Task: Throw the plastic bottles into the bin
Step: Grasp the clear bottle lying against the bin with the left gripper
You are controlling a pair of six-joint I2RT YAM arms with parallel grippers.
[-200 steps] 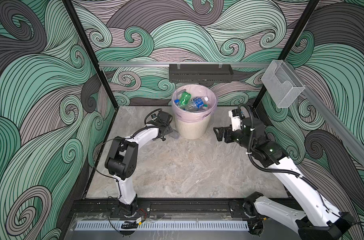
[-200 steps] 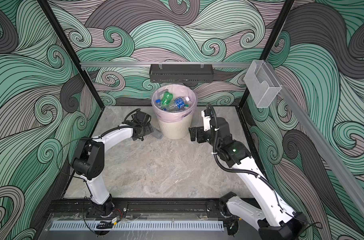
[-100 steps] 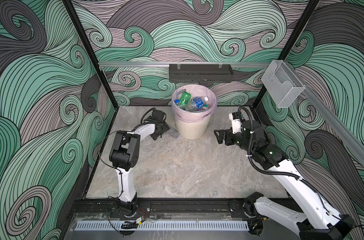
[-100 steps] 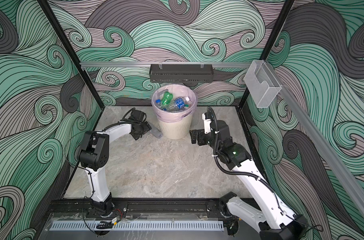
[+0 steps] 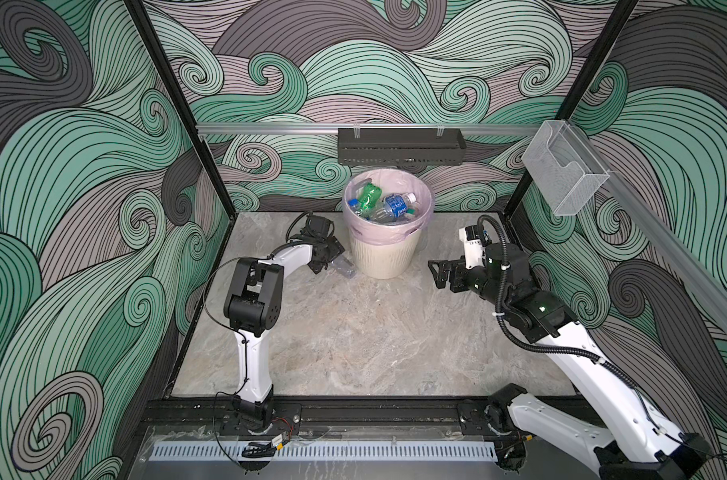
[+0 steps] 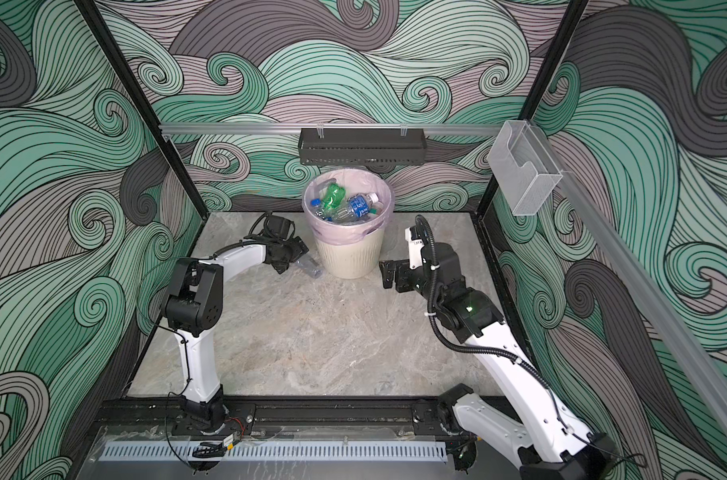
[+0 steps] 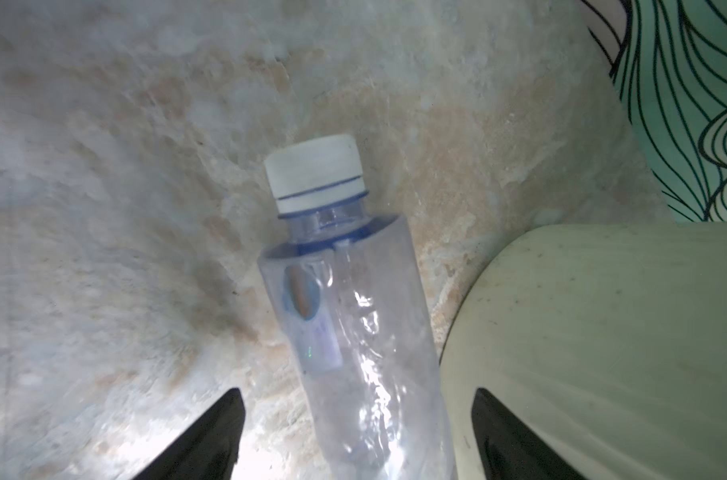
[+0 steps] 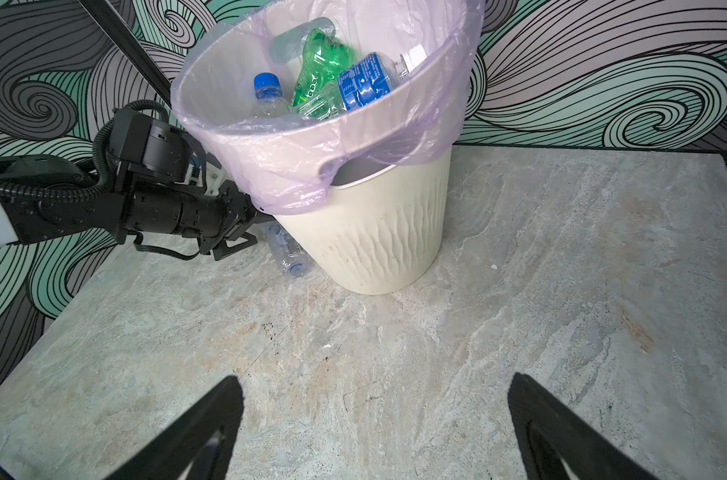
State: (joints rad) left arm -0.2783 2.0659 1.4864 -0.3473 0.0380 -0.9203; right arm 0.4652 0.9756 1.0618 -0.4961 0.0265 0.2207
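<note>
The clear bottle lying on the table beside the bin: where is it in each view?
In a top view: clear bottle left of the bin.
In a top view: clear bottle, same spot.
Left wrist: clear bottle inside the open left pincer, bin alongside.
Right wrist: clear bottle between bin and left pincer.
Shared landmark: the bin.

left end effector [image 5: 331,261] held low, jaws spread; right end effector [image 5: 436,274] hovers higher, jaws wide apart

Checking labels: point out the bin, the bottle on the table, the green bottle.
bin [image 5: 382,258]: in a top view, ribbed wall.
bottle on the table [image 7: 353,324]: left wrist view, clear body.
green bottle [image 8: 318,66]: right wrist view, body.
</note>
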